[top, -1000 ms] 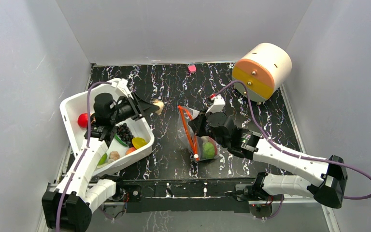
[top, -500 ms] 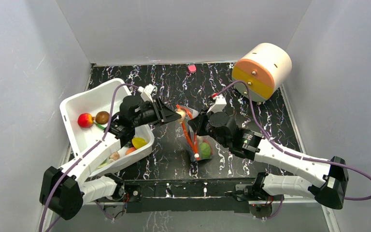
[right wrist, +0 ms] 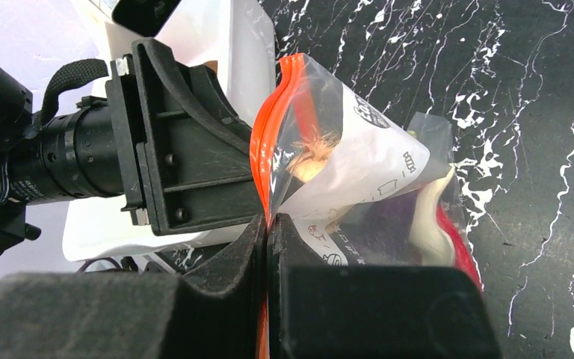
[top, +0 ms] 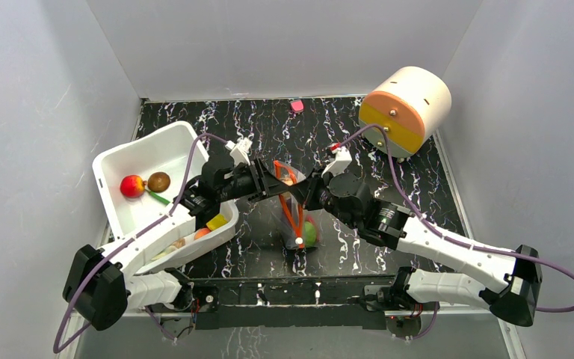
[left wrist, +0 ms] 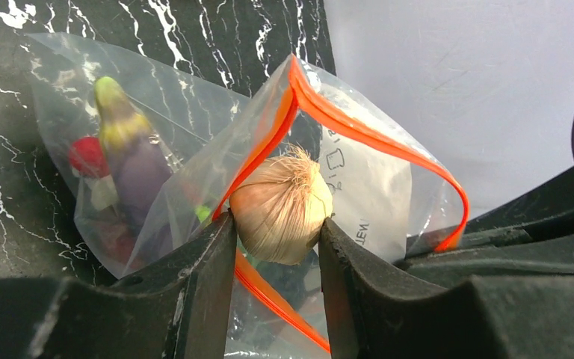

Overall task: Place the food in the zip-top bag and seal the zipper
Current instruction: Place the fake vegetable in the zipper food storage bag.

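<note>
The clear zip-top bag point(top: 297, 221) hangs open at mid-table. Its orange-red zipper point(top: 290, 208) forms an open loop in the left wrist view point(left wrist: 377, 138). My right gripper point(top: 308, 196) is shut on one side of the zipper rim point(right wrist: 265, 142) and holds the bag point(right wrist: 366, 153) up. My left gripper point(top: 280, 178) is shut on a beige garlic-like bulb point(left wrist: 280, 213) right at the bag's mouth. A purple eggplant point(left wrist: 138, 161), a red piece point(left wrist: 86, 155) and a green fruit point(top: 310, 233) lie inside the bag.
A white tub point(top: 116, 158) at the left holds a red apple point(top: 129, 185), a brown piece point(top: 158, 181) and a yellow piece point(top: 215, 221). An orange and cream drum point(top: 403, 108) stands at the back right. A small pink thing point(top: 297, 106) lies by the back wall.
My left gripper has carried the bulb rightward from over the tub to the bag's mouth. My right gripper has kept hold of the rim, and the bag has shifted slightly left.
</note>
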Controlling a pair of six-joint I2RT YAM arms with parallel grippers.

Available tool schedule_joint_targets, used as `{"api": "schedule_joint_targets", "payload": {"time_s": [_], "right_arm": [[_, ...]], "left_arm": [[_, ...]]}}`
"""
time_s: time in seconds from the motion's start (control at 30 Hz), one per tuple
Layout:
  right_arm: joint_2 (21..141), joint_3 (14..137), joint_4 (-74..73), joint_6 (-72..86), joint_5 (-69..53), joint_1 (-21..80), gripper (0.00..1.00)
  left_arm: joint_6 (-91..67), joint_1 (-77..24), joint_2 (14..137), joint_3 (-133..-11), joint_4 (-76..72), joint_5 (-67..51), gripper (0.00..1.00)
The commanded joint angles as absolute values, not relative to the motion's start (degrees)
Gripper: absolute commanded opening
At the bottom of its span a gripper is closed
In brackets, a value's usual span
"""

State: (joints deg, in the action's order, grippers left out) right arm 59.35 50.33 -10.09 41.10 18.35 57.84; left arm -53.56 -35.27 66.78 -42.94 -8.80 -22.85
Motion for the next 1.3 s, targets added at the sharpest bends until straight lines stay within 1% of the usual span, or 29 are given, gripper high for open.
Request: {"api": "schedule_joint_targets", "payload": {"time_s": [0.0, 0.3, 0.43, 0.93, 1.27], "right_arm": [[57.31, 50.31, -4.88, 41.75, 17.15, 57.74, 0.0], [56.8, 49.15, -4.88, 41.92, 17.8, 57.74, 0.0], [56.95, 49.13, -4.83, 41.8, 18.14, 57.72, 0.0], [56.78, 49.22, -5.95, 41.67, 20.78, 57.74, 0.0], [56.55, 49.57, -6.09, 41.99, 21.08, 57.74, 0.0]], "left_arm": [[-52.21, -36.16, 66.91, -45.1, -7.93, -20.28, 0.3], [-50.28, -36.82, 66.84, -46.0, -6.82, -19.54, 0.5], [-49.5, -36.84, 65.98, -46.12, -6.19, -18.87, 0.54], [-47.06, -36.94, 62.49, -48.43, -1.12, -16.26, 0.59], [-43.48, -36.91, 60.29, -50.33, 4.3, -13.1, 0.54]]}}
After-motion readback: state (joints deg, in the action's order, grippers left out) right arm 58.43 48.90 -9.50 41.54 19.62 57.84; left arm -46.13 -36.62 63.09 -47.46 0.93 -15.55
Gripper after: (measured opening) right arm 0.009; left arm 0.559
